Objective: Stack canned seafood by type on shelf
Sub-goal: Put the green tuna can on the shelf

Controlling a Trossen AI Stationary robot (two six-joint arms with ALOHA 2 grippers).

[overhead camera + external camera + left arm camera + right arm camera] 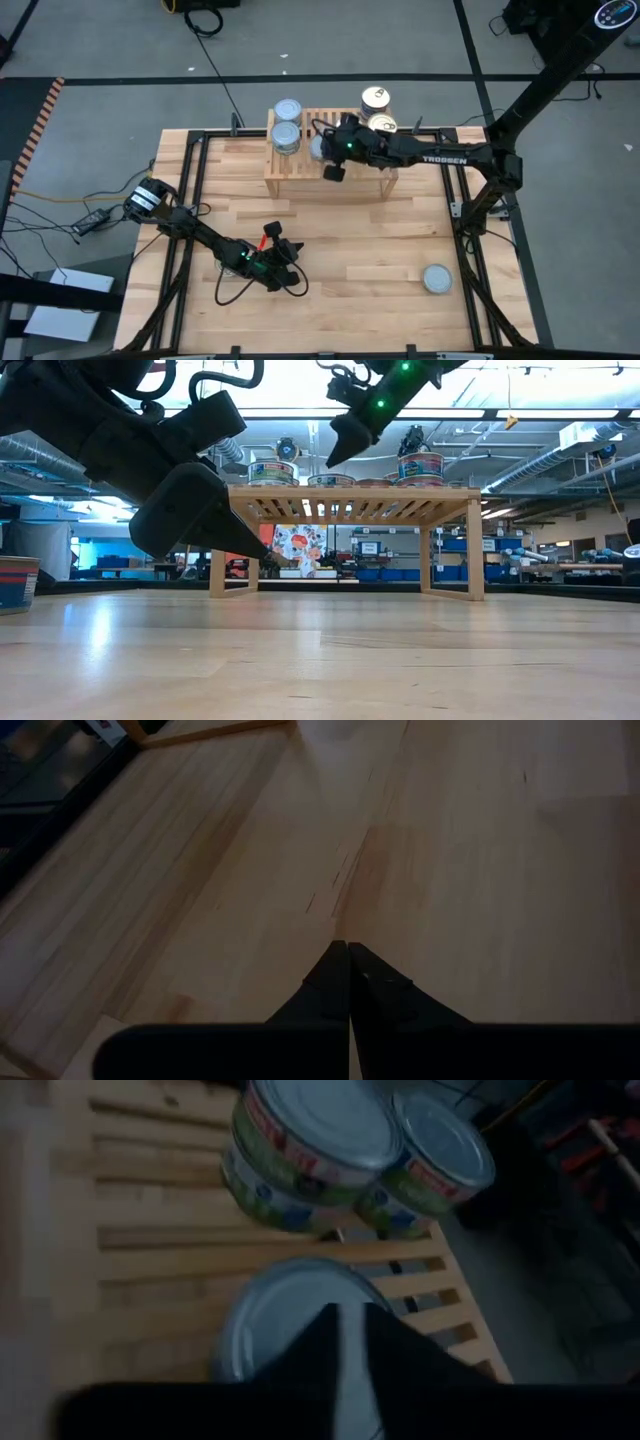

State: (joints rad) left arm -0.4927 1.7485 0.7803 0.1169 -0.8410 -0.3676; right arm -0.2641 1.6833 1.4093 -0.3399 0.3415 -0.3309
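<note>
**A:** At least 9 tins show. Where are they?

**B:** At least 7 are on the shelf [300, 168], some stacked. The silver-lidded stacks are at its left end and the gold-lidded tins [379, 110] towards its right. The middle tin [285, 1315] lies between them. Two tins sit on the surface [380, 250], one front right and one under the left arm.

**A:** And the fingers?

**B:** The right gripper [350, 1312] hangs just above the middle tin, its fingers a narrow gap apart and holding nothing. The left gripper [348, 955] is low over the surface, its fingers closed and empty.
</note>
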